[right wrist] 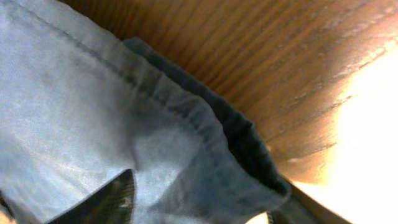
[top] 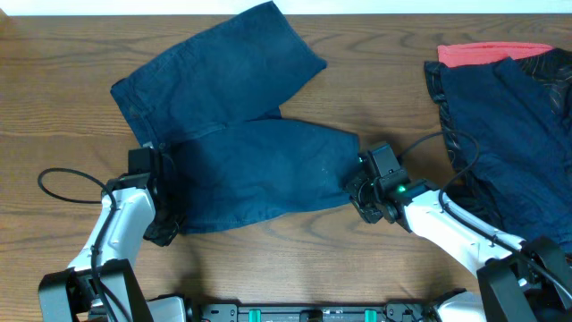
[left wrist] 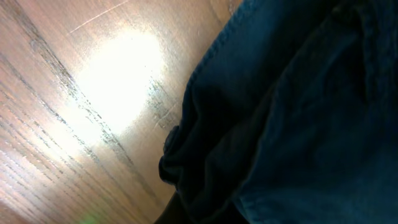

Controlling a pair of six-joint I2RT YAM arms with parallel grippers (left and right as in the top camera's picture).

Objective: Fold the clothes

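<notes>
If the hem (right wrist: 186,118) slips, the fold skews.
Right gripper (top: 359,185) is closing on the shorts (top: 250,170); the left gripper (top: 161,192), toward the desk's (top: 54,107) left edge, hides its grip.

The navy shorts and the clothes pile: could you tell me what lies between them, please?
Bare wooden table, plus the right gripper and its black cable, in the overhead view.
</notes>
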